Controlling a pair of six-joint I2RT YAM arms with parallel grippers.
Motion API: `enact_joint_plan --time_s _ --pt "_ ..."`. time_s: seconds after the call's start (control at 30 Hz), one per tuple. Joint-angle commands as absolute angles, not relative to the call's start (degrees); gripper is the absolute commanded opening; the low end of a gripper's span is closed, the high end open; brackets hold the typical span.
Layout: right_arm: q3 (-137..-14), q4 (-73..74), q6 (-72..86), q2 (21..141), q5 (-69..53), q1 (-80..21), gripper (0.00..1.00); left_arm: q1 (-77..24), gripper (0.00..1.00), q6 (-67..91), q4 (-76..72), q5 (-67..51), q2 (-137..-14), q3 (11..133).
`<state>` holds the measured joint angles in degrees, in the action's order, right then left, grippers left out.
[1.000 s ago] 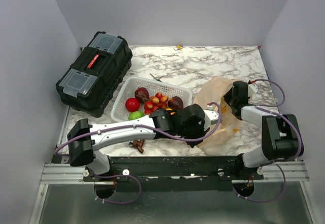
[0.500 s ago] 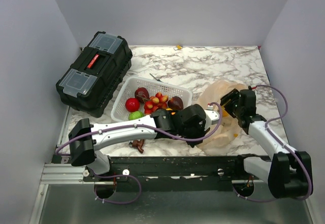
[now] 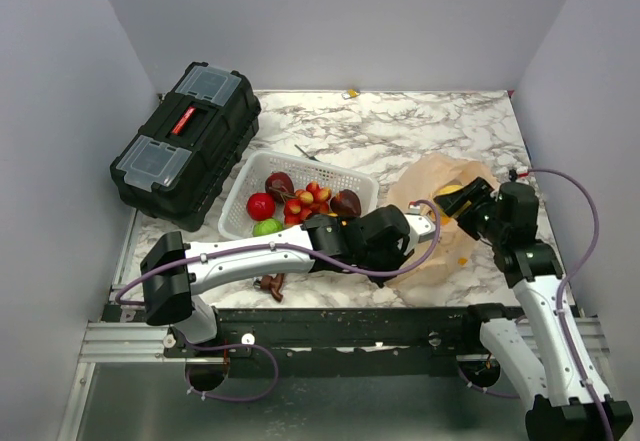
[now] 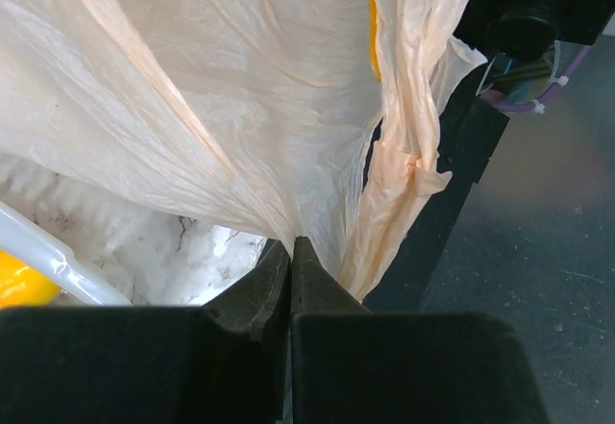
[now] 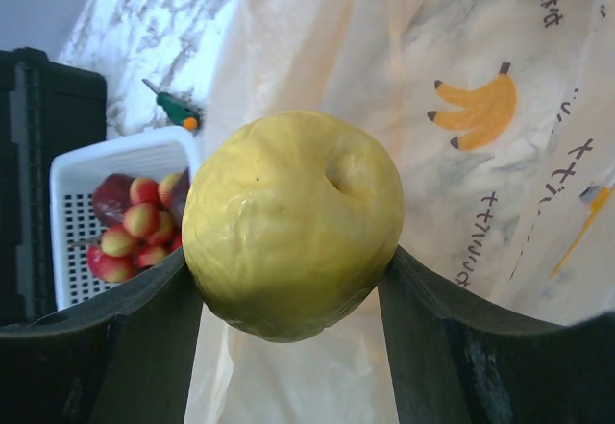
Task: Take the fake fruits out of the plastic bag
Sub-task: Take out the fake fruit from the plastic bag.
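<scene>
— What has moved?
— The right gripper [image 5: 286, 275] has lifted up out of the bag [image 3: 422, 175] and its arm has risen with it. It pinches a yellow fruit [image 5: 293, 217] just above the bag, right of the basket [image 3: 237, 209].
— And the left gripper [image 4: 290, 265]?
— Pressed together on a fold at the bag's near left edge. Other fruits [image 3: 261, 206] lie in the basket.

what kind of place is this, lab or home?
Likely a lab test cell: plain grey walls box in a marble-print table, an aluminium mounting rail, staged props like the toolbox and basket of fake fruits.
</scene>
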<state>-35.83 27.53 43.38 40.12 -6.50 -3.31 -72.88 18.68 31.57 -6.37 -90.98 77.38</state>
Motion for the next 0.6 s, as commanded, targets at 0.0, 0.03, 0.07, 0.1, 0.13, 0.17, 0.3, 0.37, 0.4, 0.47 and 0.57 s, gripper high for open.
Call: enact_joint_plan --time_s 0.0,0.03,0.07,0.1,0.13,0.17,0.3,0.37,0.4,0.47,0.57 --pt "-45.0 39.1 42.5 38.9 -3.5 -3.1 0.22 -73.1 0.0 18.3 32.6 -3.6 -90.7 79.0" --pt "-47.4 40.3 41.8 39.0 -2.7 -3.1 0.22 -73.1 0.0 18.2 32.6 -3.4 -90.5 78.9" --pt "-49.5 41.0 41.3 39.2 -2.4 -3.1 0.22 -73.2 0.0 18.1 32.7 -3.3 -90.2 78.9" --pt "-51.2 41.7 40.8 39.5 -2.3 -3.0 0.22 -73.2 0.0 18.0 32.7 -2.9 -89.9 78.9" --pt "-53.0 42.0 39.9 39.9 -2.4 -3.1 0.22 -73.1 0.01 17.9 32.7 -2.7 -89.5 78.8" --pt "-54.5 42.2 39.0 40.3 -2.6 -3.1 0.22 -73.2 0.05 17.8 32.7 -2.4 -89.1 78.7" --pt "-58.4 42.2 35.9 43.3 -2.9 -3.0 0.22 -73.1 0.25 17.2 31.9 -1.5 -87.2 77.8" --pt "-59.9 42.2 35.4 46.0 -4.9 -3.1 0.22 -73.2 0.35 16.8 31.5 -0.5 -86.0 77.3" --pt "-60.0 41.3 35.5 46.7 -6.5 -3.1 0.21 -73.2 0.43 16.4 31.1 -0.4 -85.4 77.1" --pt "-59.9 39.0 36.4 47.7 -8.8 -3.1 0.21 -73.1 0.54 15.6 30.7 1.7 -84.1 76.9" --pt "-60.7 36.3 37.8 49.1 -10.9 -3.1 0.21 -73.2 0.64 13.9 29.2 3.6 -81.2 75.5"
